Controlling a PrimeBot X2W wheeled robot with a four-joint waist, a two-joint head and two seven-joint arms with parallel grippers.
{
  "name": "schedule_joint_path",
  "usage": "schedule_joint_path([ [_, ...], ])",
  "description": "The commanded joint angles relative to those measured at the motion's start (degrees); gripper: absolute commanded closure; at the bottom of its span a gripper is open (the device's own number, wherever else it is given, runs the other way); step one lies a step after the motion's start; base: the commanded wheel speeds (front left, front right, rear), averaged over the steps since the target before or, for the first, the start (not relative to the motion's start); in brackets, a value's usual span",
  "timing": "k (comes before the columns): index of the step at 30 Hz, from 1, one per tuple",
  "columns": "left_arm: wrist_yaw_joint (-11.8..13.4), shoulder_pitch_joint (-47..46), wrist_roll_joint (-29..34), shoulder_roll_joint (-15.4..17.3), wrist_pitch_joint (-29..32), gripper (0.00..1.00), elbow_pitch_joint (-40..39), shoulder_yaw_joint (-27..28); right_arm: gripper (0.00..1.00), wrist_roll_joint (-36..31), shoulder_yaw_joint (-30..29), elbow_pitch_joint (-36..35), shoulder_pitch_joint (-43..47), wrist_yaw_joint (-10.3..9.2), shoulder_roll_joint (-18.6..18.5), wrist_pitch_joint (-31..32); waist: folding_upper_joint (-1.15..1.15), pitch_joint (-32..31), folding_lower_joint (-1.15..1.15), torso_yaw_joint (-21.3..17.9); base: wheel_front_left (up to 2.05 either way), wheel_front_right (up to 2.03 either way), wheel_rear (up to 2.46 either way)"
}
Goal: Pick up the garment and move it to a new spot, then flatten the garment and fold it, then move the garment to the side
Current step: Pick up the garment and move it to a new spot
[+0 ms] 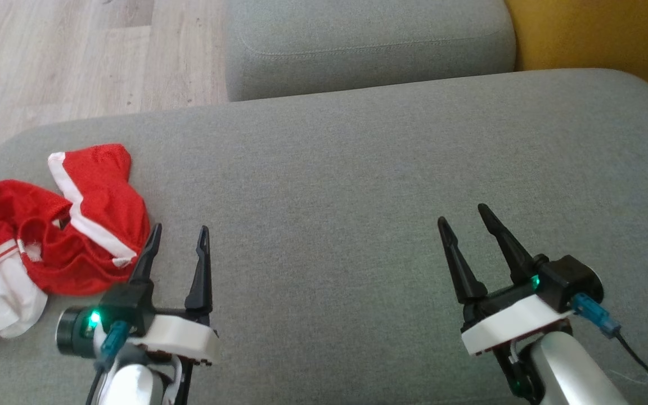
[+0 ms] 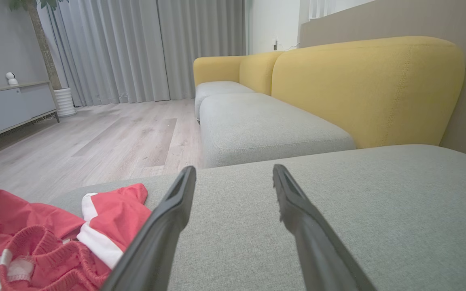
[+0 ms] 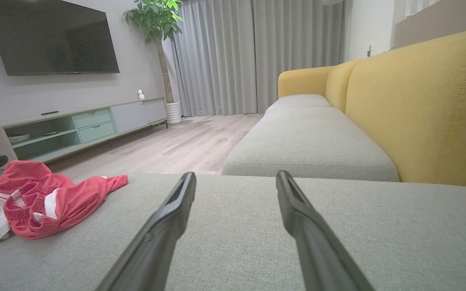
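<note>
A crumpled red-and-white garment (image 1: 99, 197) is lying at the left edge of the grey sofa cushion (image 1: 358, 185), just beside the left gripper (image 1: 180, 229), which is hovering wide and empty. The right gripper (image 1: 462, 214), likewise spread and empty, is hanging well apart. The pickup seemingly is not yet begun, calling for a leftward reach onto the cloth.
</note>
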Motion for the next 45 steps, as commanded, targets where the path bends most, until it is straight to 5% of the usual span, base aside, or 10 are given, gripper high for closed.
schedule_joint_path([
  [1, 0.40, -3.45, 0.41, 0.69, -0.70, 0.00, -2.23, 1.68, 0.00, -0.37, 0.95, -1.64, -2.97, -0.04, -0.25, -0.62, 0.00, 0.01, 0.00, 0.00, 0.00, 0.00, 0.00],
  [35, 0.69, -4.20, -1.20, 0.45, -0.70, 0.00, -1.05, 4.42, 0.00, -1.71, -3.71, -1.26, -2.09, -0.04, 1.24, -0.62, 0.00, 0.55, 0.00, 2.02, 0.00, 0.00, 0.00],
  [45, 0.33, -15.48, -5.44, 5.57, 4.25, 0.00, 7.05, 10.96, 0.00, -1.85, -4.60, -2.29, -1.61, -0.04, 1.22, -0.62, 0.00, 3.24, 0.00, 5.50, 0.00, 0.00, 0.00],
])
